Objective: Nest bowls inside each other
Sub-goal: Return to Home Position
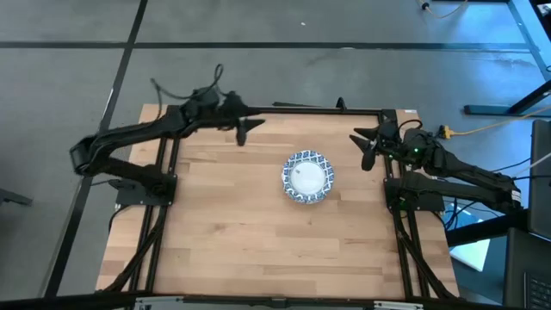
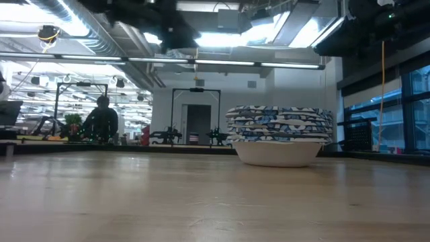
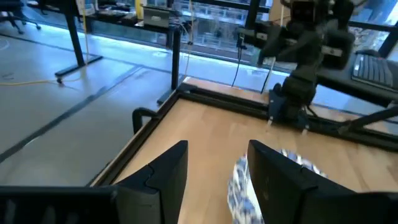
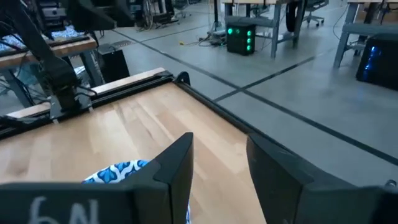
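Nested bowls (image 1: pixel 307 176) sit in one stack; left gripper (image 1: pixel 247 129) and right gripper (image 1: pixel 364 148) spread, empty.

White handwritten characters (image 4: pixel 59 211) reading roughly as "6N" stand on the dark housing of the right end effector (image 4: pixel 219 146), at the near edge of the right wrist view. The first mark looks like a 6, the second like a capital N, though both are partly cut off by the frame. No other lettering, brand, number or sign can be read in any view.
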Action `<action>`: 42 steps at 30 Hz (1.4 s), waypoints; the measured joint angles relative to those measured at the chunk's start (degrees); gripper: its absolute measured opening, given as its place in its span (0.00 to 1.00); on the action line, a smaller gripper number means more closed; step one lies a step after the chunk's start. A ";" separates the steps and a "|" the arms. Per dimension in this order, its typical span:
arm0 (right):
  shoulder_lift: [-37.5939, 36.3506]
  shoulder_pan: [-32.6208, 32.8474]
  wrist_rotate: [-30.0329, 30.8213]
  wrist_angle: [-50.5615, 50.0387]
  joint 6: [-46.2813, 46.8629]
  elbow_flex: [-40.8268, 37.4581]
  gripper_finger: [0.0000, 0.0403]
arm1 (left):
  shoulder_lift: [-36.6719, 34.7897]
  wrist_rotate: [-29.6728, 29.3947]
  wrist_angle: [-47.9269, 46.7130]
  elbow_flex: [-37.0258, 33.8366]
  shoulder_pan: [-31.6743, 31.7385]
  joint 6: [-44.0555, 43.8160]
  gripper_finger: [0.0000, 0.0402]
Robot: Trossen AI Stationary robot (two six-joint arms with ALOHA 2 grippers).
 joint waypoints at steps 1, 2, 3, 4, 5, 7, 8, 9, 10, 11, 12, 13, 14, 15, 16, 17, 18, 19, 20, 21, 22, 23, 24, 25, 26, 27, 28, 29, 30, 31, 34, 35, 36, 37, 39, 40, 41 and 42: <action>0.04 0.00 0.00 -0.01 -0.22 0.00 0.37 | -2.07 -0.31 0.43 -2.45 0.00 0.22 0.40; 0.04 0.00 0.00 -0.01 -0.26 -0.02 0.37 | -4.06 -0.89 0.51 -4.69 -0.02 0.29 0.40; 0.04 0.00 0.00 0.86 -0.26 -0.45 0.37 | -5.99 -1.32 0.71 -6.86 -0.04 0.31 0.40; 0.01 0.00 -0.02 1.79 -0.24 -1.23 0.37 | -7.83 -1.84 1.03 -8.96 -0.04 0.25 0.40; -0.25 0.00 -0.15 2.64 -0.16 -2.17 0.37 | -9.67 -2.61 1.67 -11.00 -0.04 0.01 0.40; -0.68 0.02 -1.71 5.50 0.68 -4.80 0.37 | -13.13 -4.19 1.92 -14.64 -0.04 -0.35 0.40; -1.08 0.04 -2.90 6.65 1.78 -6.34 0.37 | -14.65 -4.77 1.90 -16.36 -0.04 -0.91 0.40; -1.45 0.04 -3.78 7.48 2.63 -7.86 0.37 | -15.98 -5.11 1.89 -17.87 -0.04 -1.19 0.40; -1.78 0.10 -4.31 8.64 3.56 -9.40 0.37 | -17.30 -5.13 1.94 -19.42 -0.04 -1.50 0.40; -2.16 0.15 -4.79 9.40 4.47 -10.61 0.37 | -18.57 -5.15 1.55 -21.00 -0.04 -2.29 0.40; -2.56 0.16 -5.33 10.02 5.06 -11.60 0.37 | -19.53 -5.13 1.32 -22.38 -0.04 -3.42 0.40; -2.93 0.20 -5.57 10.39 5.93 -12.37 0.37 | -20.37 -5.10 0.85 -23.64 -0.04 -4.61 0.40; -3.27 0.23 -5.62 10.59 6.47 -13.00 0.37 | -21.21 -5.08 -0.14 -24.96 -0.04 -5.57 0.40; -3.50 0.29 -5.64 10.54 7.10 -13.49 0.37 | -21.88 -5.08 -1.39 -26.04 -0.04 -6.36 0.40; -3.70 0.33 -5.71 10.36 7.64 -13.75 0.37 | -22.34 -5.07 -2.38 -27.03 -0.05 -7.01 0.40; -3.92 0.33 -6.11 10.08 7.78 -13.75 0.37 | -22.77 -5.06 -3.43 -28.00 -0.10 -7.55 0.40; -4.07 0.33 -6.81 9.58 7.81 -13.75 0.37 | -23.04 -5.07 -4.63 -28.82 -0.24 -8.35 0.40; -4.16 0.33 -7.37 8.98 7.86 -13.75 0.37 | -23.04 -5.09 -5.72 -29.43 -0.45 -8.69 0.40; -4.32 0.33 -7.78 8.37 8.03 -13.75 0.37 | -23.03 -5.11 -6.70 -30.00 -0.81 -8.75 0.40; -4.35 0.33 -8.15 7.47 8.70 -13.75 0.37 | -23.05 -5.25 -7.93 -30.48 -1.15 -8.83 0.40; -4.34 0.33 -8.23 6.28 9.36 -13.73 0.37 | -23.03 -5.53 -8.67 -31.05 -1.52 -9.29 0.40; -4.31 0.33 -8.24 5.19 9.71 -13.75 0.37 | -23.02 -5.67 -8.94 -31.72 -1.86 -10.01 0.40; -4.31 0.33 -8.24 4.61 10.06 -13.75 0.37 | -23.02 -5.87 -8.97 -32.41 -2.20 -10.44 0.40; -4.29 0.33 -8.24 4.20 10.54 -13.75 0.37 | -23.02 -6.24 -8.90 -33.08 -2.59 -10.99 0.40; -4.31 0.33 -8.24 3.80 10.54 -13.75 0.37 | -23.02 -6.88 -8.84 -33.78 -2.99 -11.43 0.40; -4.31 0.33 -8.24 3.64 10.54 -13.75 0.37 | -23.02 -7.64 -8.79 -34.57 -3.41 -11.71 0.40; -4.31 0.33 -8.24 3.64 10.54 -13.75 0.37 | -23.02 -8.45 -8.79 -35.26 -3.79 -11.97 0.40; -4.31 0.33 -8.22 3.65 10.54 -13.75 0.37 | -23.02 -9.10 -8.69 -35.89 -4.14 -12.54 0.40; -4.31 0.33 -8.22 3.64 10.54 -13.75 0.37 | -23.02 -9.74 -8.40 -36.50 -4.47 -13.13 0.40; -4.31 0.33 -8.23 3.62 10.54 -13.75 0.37 | -23.02 -10.14 -8.15 -36.93 -4.81 -13.66 0.40; -4.31 0.33 -8.22 3.61 10.50 -13.75 0.37 | -23.02 -11.25 -6.27 -38.28 -5.84 -14.63 0.40; -4.31 0.33 -8.22 3.59 10.50 -13.75 0.37 | -23.02 -11.41 -5.75 -38.66 -6.08 -14.68 0.40; -4.31 0.33 -8.22 3.53 10.56 -13.75 0.37 | -23.02 -11.43 -5.51 -39.03 -6.24 -14.80 0.40; -4.31 0.33 -8.22 3.48 10.76 -13.75 0.37 | -23.02 -11.44 -5.50 -39.44 -6.40 -15.48 0.40; -4.31 0.33 -8.22 3.41 10.81 -13.75 0.37 | -23.02 -11.42 -5.58 -40.43 -6.45 -17.49 0.40; -4.31 0.33 -8.22 3.41 10.84 -13.75 0.37 | -23.00 -11.42 -5.55 -40.89 -6.47 -18.27 0.40; -4.31 0.33 -8.22 3.41 10.82 -13.75 0.37 | -23.00 -11.42 -5.49 -41.27 -6.53 -19.20 0.40; -4.31 0.33 -8.20 3.41 10.74 -13.75 0.37 | -23.00 -11.44 -5.28 -41.67 -6.64 -19.85 0.40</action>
